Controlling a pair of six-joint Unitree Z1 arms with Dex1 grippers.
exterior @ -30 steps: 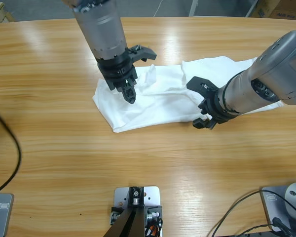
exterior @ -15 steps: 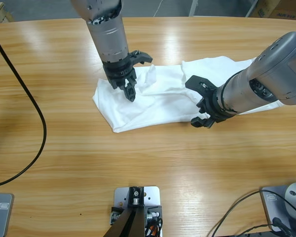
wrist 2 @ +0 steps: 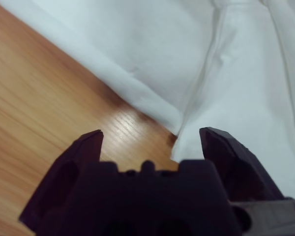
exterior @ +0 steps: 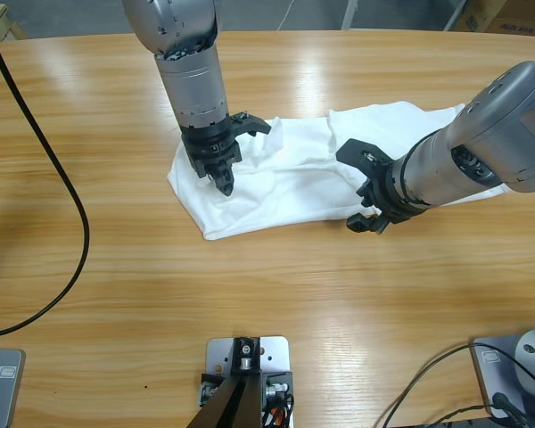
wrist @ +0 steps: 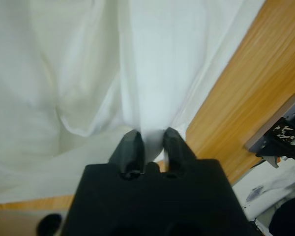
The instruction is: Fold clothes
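Observation:
The clothes are one white T-shirt [exterior: 294, 192], lying crumpled and partly folded across the wooden table [exterior: 116, 294], from the middle toward the right edge. My left gripper [exterior: 224, 181] comes down from the top left onto the shirt's left part. In the left wrist view it [wrist: 151, 142] is shut on a raised fold of the white shirt [wrist: 88, 64]. My right gripper [exterior: 357, 185] lies low at the shirt's front hem, open. The right wrist view has its jaws [wrist 2: 152, 137] straddling the shirt's edge [wrist 2: 246, 59] and bare wood, with nothing held.
A black cable [exterior: 71, 214] loops over the table's left side. Bare wood stretches in front of the shirt and to its left. Cardboard boxes [exterior: 508, 13] stand beyond the far right edge of the table.
My left gripper has shifted slightly left and toward the front on the shirt, staying pinched on the cloth. The black cable swung further onto the table. My right arm has barely moved.

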